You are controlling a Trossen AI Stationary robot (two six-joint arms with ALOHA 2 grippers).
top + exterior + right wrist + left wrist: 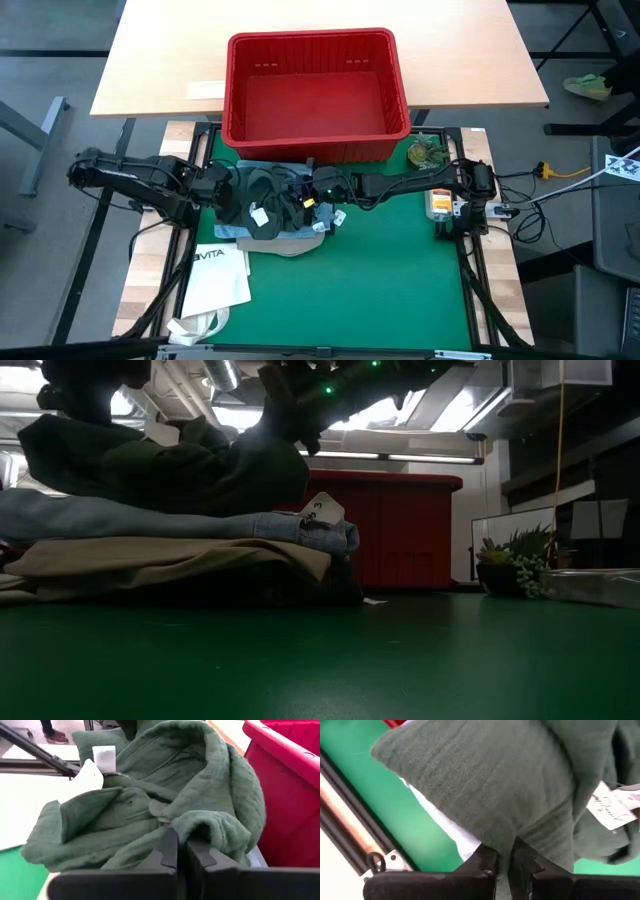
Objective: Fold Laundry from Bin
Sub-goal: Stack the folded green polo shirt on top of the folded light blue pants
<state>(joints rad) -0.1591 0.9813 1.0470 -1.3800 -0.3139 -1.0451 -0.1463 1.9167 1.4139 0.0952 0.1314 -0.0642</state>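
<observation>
Green garment is pinched from both sides above the clothes pile, just in front of the red bin. Left gripper is clenched on its edge; right gripper is clenched on a fold. Below them, light blue jeans are stacked on tan trousers. White tote bag is seen near the left gripper, on the green mat.

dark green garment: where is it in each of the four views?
High: dark green garment between both grippers, just in front of the red bin.
Low: upper left, atop the folded stack.
Left wrist: fills the frame, pinched by the left gripper.
Right wrist: centre, pinched by the right gripper.
Shared landmark: the red bin, visible in all views.
</observation>
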